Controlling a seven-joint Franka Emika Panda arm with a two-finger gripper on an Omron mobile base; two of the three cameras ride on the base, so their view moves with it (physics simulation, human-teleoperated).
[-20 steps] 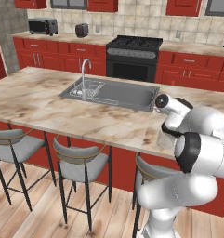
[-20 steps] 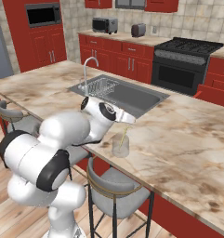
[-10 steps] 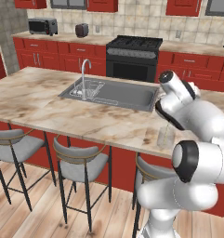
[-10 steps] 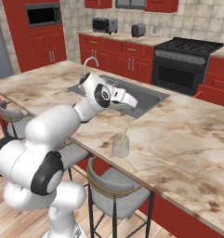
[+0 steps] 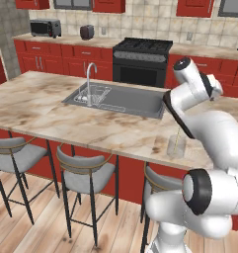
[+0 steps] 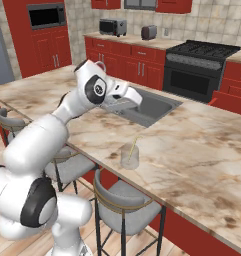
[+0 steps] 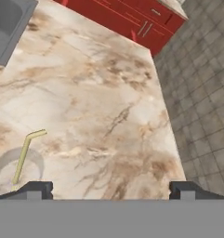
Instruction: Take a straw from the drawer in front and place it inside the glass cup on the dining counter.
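Glass cup (image 6: 130, 156) upright on the dining counter (image 6: 202, 150), close to the near edge above the stools (image 6: 127, 205), with the straw (image 6: 133, 146) leaning inside it, bent tip poking over the rim. Same cup (image 5: 176, 147) in the left base view, just beside the white forearm, straw (image 5: 176, 139) rising out of it. Wide bare marble stretching beyond the cup toward the far edge; steel sink (image 6: 153, 107) and faucet (image 5: 89, 79) well apart to one side.

Gripper (image 6: 134, 98) raised above the counter off to one side of sink and cup, clear of both. Fingertips (image 7: 36, 188) set far apart at the bottom of the hand view (as wide as they go), nothing between them, nothing touched. Cup (image 7: 11, 167) at the lower left there, straw (image 7: 24, 155) slanting up from it. Counter edge with grey tiled wall beyond it on the right, red cabinets (image 7: 132, 21) at the top.
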